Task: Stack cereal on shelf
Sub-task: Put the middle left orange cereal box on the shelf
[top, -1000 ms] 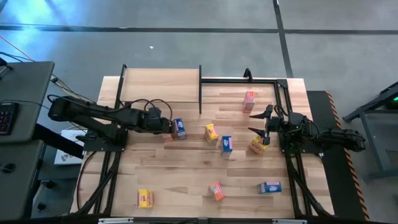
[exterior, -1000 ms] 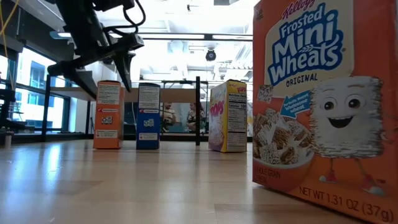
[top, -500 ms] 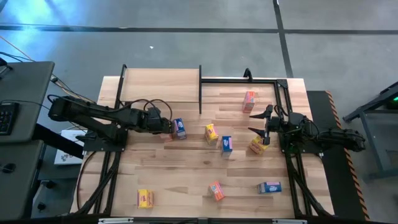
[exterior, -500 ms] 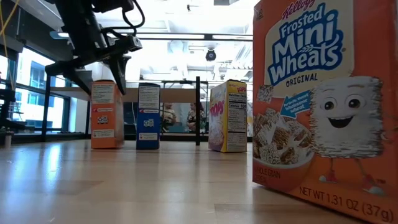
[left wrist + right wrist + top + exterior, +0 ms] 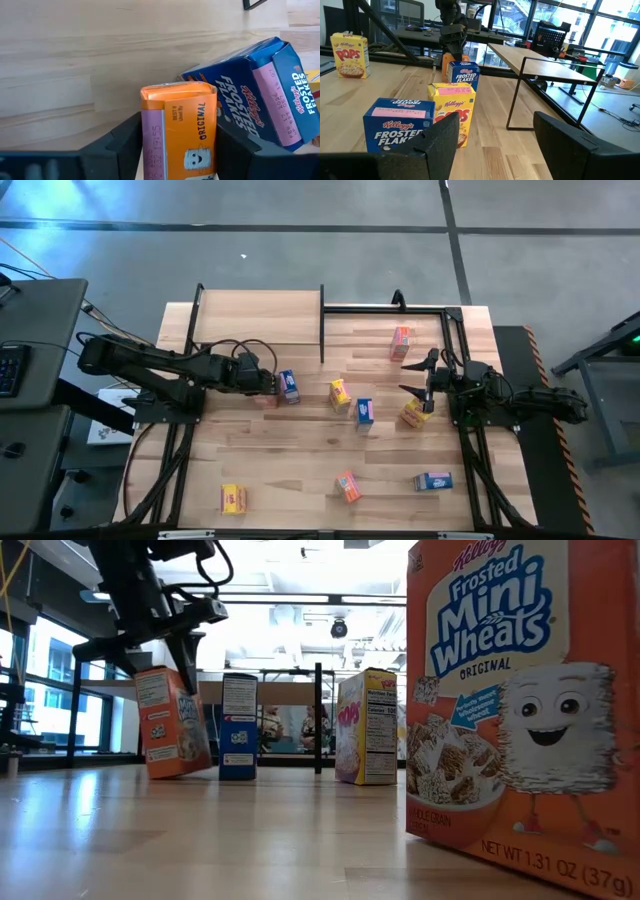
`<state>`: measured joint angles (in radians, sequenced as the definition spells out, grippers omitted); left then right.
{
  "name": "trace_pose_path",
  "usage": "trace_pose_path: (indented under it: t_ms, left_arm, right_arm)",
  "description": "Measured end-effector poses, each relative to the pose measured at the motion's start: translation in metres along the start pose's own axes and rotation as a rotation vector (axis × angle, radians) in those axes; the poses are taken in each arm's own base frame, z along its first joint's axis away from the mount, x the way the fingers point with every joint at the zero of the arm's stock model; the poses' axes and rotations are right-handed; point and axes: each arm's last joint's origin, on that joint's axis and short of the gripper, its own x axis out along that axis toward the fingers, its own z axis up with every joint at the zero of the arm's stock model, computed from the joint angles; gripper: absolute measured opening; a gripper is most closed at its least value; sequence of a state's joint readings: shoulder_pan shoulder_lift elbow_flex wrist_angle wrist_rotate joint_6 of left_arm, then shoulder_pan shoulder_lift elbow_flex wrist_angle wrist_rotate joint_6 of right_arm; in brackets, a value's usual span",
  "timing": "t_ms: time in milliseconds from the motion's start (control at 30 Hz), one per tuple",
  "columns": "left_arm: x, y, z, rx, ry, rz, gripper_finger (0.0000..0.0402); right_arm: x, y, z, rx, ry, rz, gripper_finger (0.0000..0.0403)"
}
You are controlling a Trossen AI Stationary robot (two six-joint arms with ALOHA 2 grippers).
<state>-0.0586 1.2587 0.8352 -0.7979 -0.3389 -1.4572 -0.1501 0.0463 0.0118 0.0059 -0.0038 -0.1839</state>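
Left end effector (image 5: 177,145) clamped on tilted orange "ORIGINAL" box (image 5: 179,127), Frosted Flakes box (image 5: 260,95) beside, right end effector (image 5: 492,145) apart

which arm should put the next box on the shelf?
Left. Its claw has its fingers on both sides of an orange cereal box, which is already tilted, right beside the shelf. The right claw hangs open and empty near a yellow box, farther from the shelf.

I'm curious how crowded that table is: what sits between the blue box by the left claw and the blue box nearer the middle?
In the high view, one yellow cereal box lies between the blue box beside the left gripper and the middle blue box.
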Motion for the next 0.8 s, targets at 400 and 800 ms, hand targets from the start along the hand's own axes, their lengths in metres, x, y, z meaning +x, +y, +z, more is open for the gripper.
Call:
trace_pose_path:
  t_ms: [400, 800]
  left_arm:
    - [-0.0001, 0.0000, 0.0002, 0.112, -0.008, 0.000, 0.0172]
    - [-0.0002, 0.0019, 0.0086, 0.271, -0.018, 0.003, 0.0172]
  right_arm:
    - [0.0000, 0.0000, 0.0000, 0.000, 0.000, 0.000, 0.0248]
    - [0.0000, 0.0000, 0.0001, 0.000, 0.000, 0.000, 0.0248]
